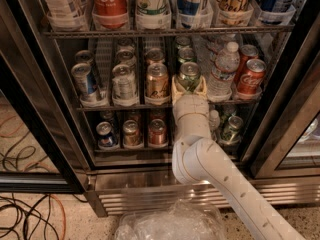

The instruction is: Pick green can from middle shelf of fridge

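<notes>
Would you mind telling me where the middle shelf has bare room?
Only a narrow bare strip of the middle shelf between the blue can and silver can. Elsewhere it is crowded: gold can, green can with the end effector at it, water bottle, red can.

Arm (225, 179) outstretched, pincer (189, 87) fwd, mid-frame

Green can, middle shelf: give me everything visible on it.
The green can is a standard metal soda can, green with a pale mottled label and silver top. It stands upright at the front of its lane on the middle shelf, between a gold-tan can and a water bottle, more cans behind it. The gripper brackets its lower half from both sides, hiding the base; the fingers are closed on the can.
</notes>
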Robot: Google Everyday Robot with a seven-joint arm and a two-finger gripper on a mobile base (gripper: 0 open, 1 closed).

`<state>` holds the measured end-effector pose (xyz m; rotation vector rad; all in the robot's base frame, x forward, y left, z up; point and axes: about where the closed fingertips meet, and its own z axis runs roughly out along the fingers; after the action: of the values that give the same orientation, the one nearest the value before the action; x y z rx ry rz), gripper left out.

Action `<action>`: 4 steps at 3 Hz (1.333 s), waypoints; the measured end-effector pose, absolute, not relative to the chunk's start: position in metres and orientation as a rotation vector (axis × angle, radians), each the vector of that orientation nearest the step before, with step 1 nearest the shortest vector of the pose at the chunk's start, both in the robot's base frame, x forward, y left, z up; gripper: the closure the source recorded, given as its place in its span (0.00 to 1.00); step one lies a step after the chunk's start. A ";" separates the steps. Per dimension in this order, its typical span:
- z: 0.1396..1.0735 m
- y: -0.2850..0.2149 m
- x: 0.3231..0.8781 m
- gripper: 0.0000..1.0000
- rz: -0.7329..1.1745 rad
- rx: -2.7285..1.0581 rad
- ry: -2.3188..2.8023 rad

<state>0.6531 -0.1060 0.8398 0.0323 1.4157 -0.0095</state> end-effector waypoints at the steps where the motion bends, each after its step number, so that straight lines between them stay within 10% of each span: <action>1: 0.847 -0.110 0.654 1.00 -0.026 0.032 1.386; 4: 0.868 -0.119 0.652 1.00 -0.049 0.045 1.311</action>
<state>0.6520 -0.1186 0.8681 0.0452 1.3109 -0.0492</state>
